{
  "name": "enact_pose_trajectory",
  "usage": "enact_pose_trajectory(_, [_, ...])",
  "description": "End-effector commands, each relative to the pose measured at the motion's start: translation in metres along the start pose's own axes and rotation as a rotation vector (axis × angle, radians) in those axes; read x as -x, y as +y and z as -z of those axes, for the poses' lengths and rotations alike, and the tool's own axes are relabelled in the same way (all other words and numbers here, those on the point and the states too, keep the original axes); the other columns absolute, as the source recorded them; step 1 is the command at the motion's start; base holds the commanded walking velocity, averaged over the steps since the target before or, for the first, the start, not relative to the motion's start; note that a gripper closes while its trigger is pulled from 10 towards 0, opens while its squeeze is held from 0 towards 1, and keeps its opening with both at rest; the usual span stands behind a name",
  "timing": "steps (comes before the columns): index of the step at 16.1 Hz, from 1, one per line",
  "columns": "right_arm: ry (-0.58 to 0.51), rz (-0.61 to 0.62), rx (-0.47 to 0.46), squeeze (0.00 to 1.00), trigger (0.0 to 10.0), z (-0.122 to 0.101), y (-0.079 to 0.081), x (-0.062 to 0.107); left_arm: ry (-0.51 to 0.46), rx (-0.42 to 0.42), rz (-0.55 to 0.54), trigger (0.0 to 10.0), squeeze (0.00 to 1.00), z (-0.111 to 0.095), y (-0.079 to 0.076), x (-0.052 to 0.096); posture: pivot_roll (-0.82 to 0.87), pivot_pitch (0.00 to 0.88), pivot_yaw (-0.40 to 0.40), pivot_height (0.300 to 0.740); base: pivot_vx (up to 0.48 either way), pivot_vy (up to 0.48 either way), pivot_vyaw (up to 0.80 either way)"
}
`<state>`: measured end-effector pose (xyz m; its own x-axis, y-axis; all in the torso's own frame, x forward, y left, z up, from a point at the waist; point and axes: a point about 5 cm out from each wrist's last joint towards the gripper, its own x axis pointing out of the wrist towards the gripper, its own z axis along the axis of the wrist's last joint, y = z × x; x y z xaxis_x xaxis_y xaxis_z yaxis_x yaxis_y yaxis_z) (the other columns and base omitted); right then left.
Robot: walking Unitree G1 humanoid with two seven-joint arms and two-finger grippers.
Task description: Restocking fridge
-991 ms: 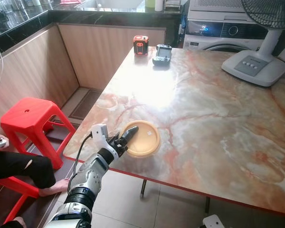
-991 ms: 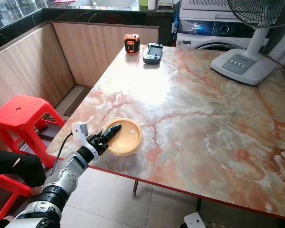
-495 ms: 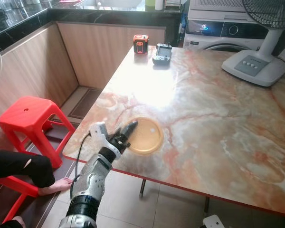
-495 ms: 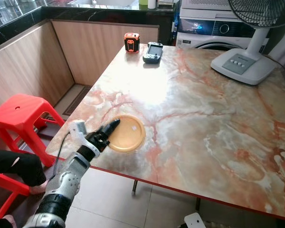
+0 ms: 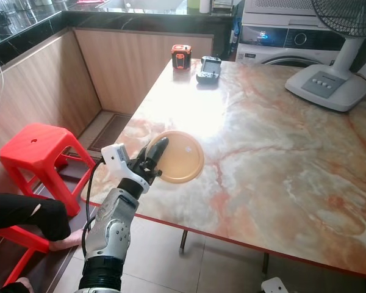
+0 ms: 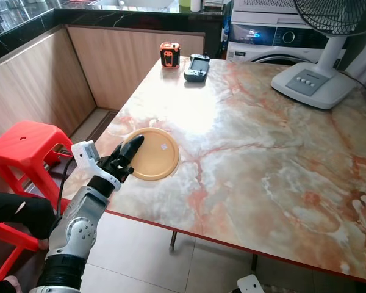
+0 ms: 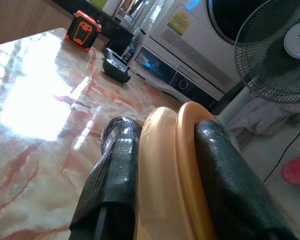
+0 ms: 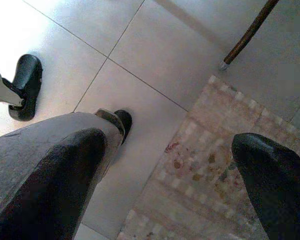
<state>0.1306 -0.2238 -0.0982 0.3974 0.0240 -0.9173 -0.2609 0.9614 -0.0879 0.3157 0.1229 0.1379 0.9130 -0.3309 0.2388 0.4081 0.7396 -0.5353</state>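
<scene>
An orange plastic lid (image 5: 178, 156) is gripped at its rim by the left gripper (image 5: 152, 160), above the marble table (image 5: 274, 146). The right gripper (image 8: 165, 180) is held spread wide over floor tiles (image 8: 155, 55).

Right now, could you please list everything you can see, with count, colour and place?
plate: one, yellow-orange, at the table's near left edge, gripped
table: one, marbled pink-cream
tape measure: one, orange-black, far left corner of table
controller: one, dark, beside the tape measure
fan: one, white base, far right of table
washer: one, white, behind table
stools: two, red, on the floor to the left
person's leg: black trousers, lower left
left gripper: shut on plate's rim
right gripper: open, above floor
</scene>
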Motion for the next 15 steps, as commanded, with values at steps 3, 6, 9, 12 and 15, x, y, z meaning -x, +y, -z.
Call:
enact_pose_trajectory(3, [0.002, 0.005, -0.031, 0.0, 10.0, 0.0051, 0.0017, 0.0005, 0.001, -0.049, -0.044, 10.0, 0.0, -0.0022, -0.0006, 0.002, -0.1, 0.0, 0.03, 0.74, 0.0, 0.0, 0.0])
enact_pose_trajectory(6, [0.002, 0.005, -0.04, 0.0, 10.0, 0.0062, 0.0028, 0.0005, 0.005, -0.041, -0.051, 10.0, 0.0, -0.0019, -0.0008, 0.0021, -0.1, 0.0, 0.035, 0.74, 0.0, 0.0, 0.0])
enact_pose_trajectory(9, [-0.006, 0.006, -0.068, 0.0, 10.0, 0.007, 0.0051, 0.0003, 0.018, -0.039, -0.05, 10.0, 0.0, -0.0015, -0.0015, 0.0006, -0.11, 0.0, 0.049, 0.74, 0.0, 0.269, 0.0])
enact_pose_trajectory(12, [-0.006, 0.008, -0.076, 0.0, 10.0, 0.0074, 0.0058, 0.0002, 0.026, -0.039, -0.045, 10.0, 0.0, -0.0008, -0.0027, -0.0007, -0.11, 0.0, 0.053, 0.74, 0.0, 0.285, 0.0])
enact_pose_trajectory(15, [-0.004, 0.006, -0.078, 0.0, 10.0, 0.0081, 0.0064, 0.0002, 0.029, -0.03, -0.04, 10.0, 0.0, -0.0003, -0.0036, -0.0013, -0.11, 0.0, 0.059, 0.74, 0.0, 0.325, 0.0])
